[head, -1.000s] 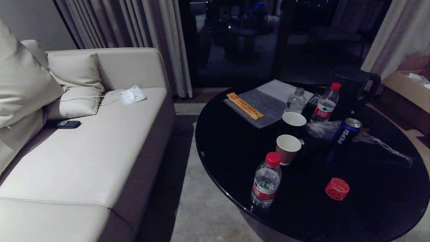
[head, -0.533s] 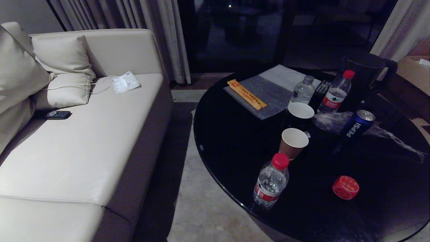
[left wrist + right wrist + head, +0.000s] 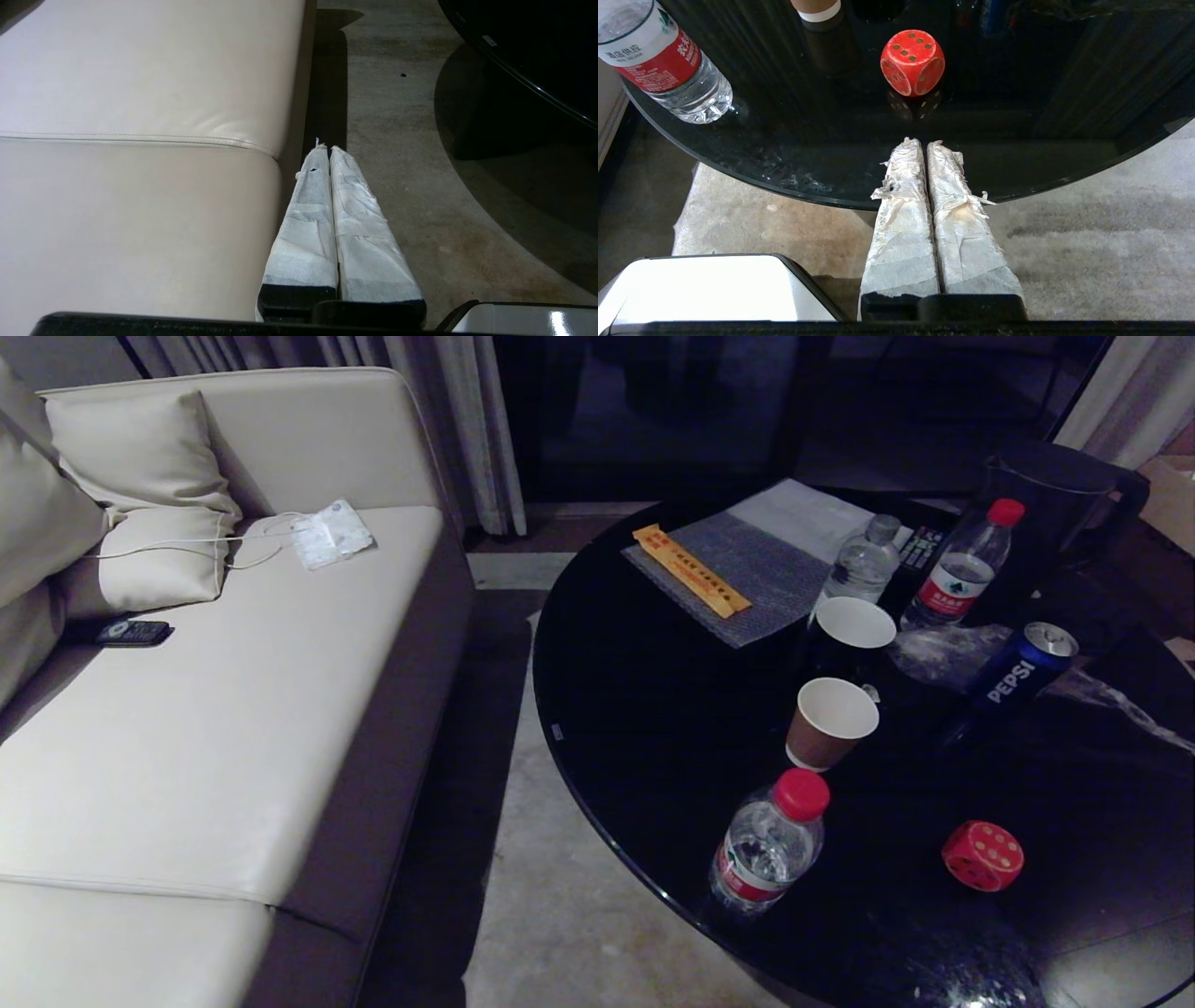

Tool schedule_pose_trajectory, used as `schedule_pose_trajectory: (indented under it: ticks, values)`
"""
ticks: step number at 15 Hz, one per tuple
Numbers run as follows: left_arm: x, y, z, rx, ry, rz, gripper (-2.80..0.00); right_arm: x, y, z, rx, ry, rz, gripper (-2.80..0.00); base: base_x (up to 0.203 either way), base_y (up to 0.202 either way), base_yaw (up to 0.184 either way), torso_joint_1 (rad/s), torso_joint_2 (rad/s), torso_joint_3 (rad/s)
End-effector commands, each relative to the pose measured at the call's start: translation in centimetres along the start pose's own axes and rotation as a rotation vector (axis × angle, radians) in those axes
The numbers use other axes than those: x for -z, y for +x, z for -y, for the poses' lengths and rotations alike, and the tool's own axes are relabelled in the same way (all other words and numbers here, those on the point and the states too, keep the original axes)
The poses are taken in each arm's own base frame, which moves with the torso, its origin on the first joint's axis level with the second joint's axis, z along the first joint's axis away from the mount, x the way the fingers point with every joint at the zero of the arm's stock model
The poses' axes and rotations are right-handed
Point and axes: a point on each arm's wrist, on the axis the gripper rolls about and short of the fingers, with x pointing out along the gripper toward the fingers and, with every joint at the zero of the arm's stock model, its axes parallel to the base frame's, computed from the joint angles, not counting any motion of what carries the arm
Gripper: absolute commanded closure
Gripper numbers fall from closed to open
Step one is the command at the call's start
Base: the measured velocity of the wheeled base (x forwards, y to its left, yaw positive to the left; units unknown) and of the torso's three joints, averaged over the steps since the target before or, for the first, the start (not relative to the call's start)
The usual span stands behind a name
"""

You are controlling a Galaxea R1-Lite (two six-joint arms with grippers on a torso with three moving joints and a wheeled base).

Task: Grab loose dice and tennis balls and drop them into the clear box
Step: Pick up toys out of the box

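Presently the right hand (image 3: pixel 923 142) is closed and empty, just short of the red die (image 3: pixel 912 62); left hand (image 3: pixel 325 149) likewise

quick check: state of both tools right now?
Left tool: closed, empty, over the floor beside the sofa.
Right tool: closed, empty, at the table edge, short of the red die.

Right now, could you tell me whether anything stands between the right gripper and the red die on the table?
Nothing visible does. The right gripper, shut, hangs at the black table's near edge, and only bare tabletop lies between it and the red die. The water bottle stands off to one side.
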Motion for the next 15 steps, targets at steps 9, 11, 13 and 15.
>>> schedule_pose_trajectory:
  ticks: [9, 11, 13, 15]
  values:
    - [0.0, 0.0, 0.0, -0.006, -0.019, -0.003, 0.00, -9.1, 2.9, -0.5, 0.000, 0.004, -0.193, 0.00, 0.000, 0.000, 0.000, 0.000, 0.00, 0.000]
    - [0.0, 0.0, 0.0, -0.006, -0.020, -0.003, 0.00, -10.9, 5.8, -0.7, -0.040, 0.010, -0.295, 0.00, 0.000, 0.000, 0.000, 0.000, 0.00, 0.000]
    - [0.0, 0.0, 0.0, -0.006, -0.019, -0.003, 0.00, -11.8, 8.9, -0.9, -0.102, 0.020, -0.369, 0.00, 0.000, 0.000, 0.000, 0.000, 0.00, 0.000]
    - [0.0, 0.0, 0.0, -0.006, -0.020, -0.003, 0.00, -11.8, 11.9, -1.3, -0.160, 0.049, -0.467, 0.00, 0.000, 0.000, 0.000, 0.000, 0.00, 0.000]
